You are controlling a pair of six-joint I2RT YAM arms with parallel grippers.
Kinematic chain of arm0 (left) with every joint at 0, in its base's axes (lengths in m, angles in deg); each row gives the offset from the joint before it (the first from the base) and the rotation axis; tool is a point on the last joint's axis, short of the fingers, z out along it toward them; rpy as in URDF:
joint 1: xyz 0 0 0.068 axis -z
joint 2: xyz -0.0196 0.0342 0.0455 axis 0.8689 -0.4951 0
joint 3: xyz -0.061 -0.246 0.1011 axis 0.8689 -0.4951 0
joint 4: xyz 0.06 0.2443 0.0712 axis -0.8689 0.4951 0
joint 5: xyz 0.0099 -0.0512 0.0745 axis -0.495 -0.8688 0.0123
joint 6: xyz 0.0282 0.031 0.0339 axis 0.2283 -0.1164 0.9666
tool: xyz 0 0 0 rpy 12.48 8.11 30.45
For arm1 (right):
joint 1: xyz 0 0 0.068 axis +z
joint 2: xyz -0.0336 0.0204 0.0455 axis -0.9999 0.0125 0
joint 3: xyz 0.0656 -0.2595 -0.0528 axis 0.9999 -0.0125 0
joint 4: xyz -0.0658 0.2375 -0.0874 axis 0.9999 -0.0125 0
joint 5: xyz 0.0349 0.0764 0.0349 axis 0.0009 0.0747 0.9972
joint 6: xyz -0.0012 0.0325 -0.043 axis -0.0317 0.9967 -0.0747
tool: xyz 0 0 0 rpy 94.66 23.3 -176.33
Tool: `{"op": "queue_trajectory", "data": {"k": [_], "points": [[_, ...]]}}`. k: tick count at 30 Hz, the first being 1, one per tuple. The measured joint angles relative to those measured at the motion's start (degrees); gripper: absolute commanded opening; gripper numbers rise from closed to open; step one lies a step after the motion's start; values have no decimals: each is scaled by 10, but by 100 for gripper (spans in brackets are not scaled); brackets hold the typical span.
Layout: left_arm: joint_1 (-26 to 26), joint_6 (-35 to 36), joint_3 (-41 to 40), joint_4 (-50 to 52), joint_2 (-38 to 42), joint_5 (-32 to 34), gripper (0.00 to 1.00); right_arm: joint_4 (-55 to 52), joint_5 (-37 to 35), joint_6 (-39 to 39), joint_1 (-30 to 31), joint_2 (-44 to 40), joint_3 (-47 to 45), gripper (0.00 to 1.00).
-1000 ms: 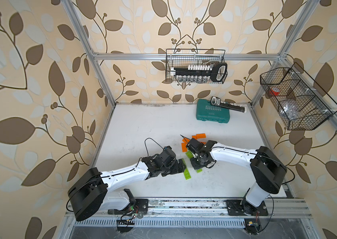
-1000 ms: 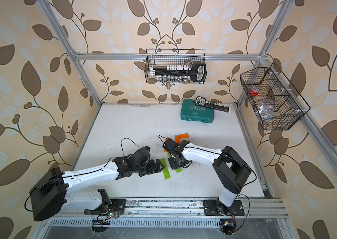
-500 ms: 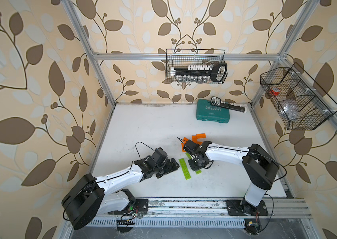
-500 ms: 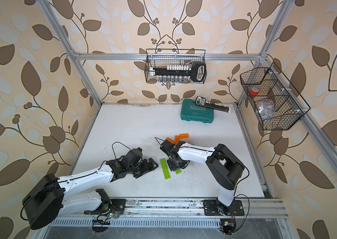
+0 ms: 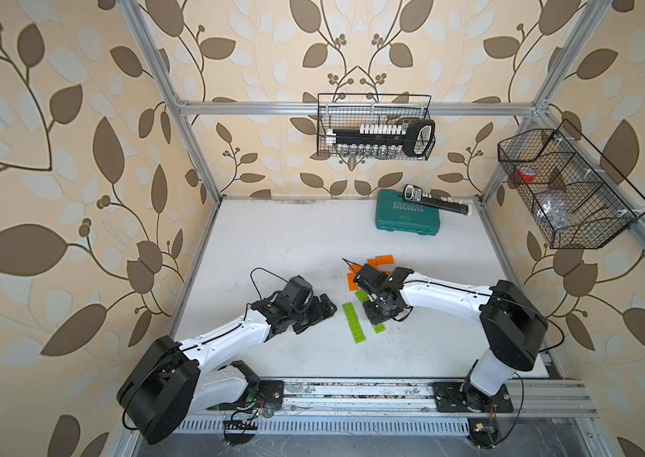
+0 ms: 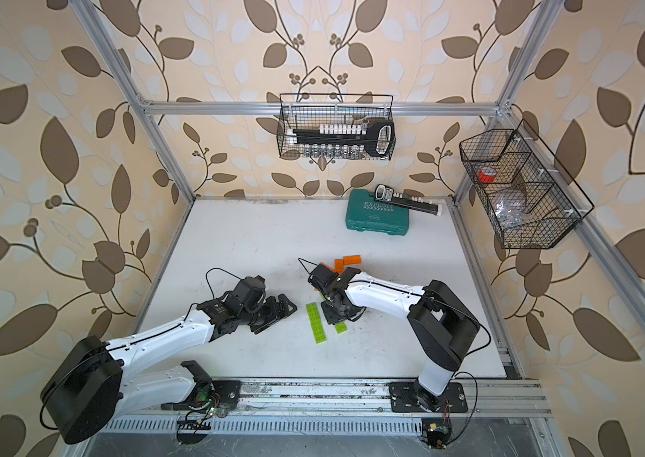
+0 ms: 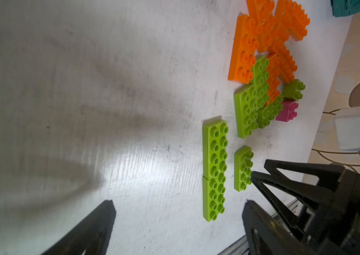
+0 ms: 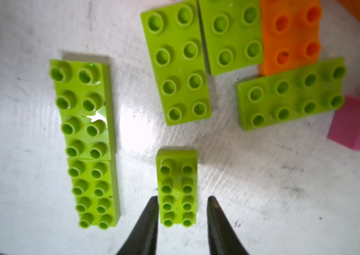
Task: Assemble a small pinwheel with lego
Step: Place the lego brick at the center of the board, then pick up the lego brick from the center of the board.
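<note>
Back-wall basket holds socket rail; left hand spread, right hand apart around brick.

We have open table beside the green strip, away from the brick pile; on its pile side, 1 loose green brick narrows the lane.

My left tool sits low over the tabletop, just beside a long lime-green lego strip. My right tool points down at a small lime brick, with orange bricks beyond.
</note>
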Motion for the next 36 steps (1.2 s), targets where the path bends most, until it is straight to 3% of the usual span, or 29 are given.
{"op": "queue_trajectory", "data": {"k": [5, 9, 36], "points": [[84, 18, 69, 18, -40, 34, 93, -10, 23, 3, 0, -7, 2, 19], [131, 15, 78, 2, -66, 40, 92, -22, 37, 3, 0, -1, 9, 16], [132, 11, 68, 7, -71, 65, 93, -25, 56, 3, 0, 61, 27, 17]]}}
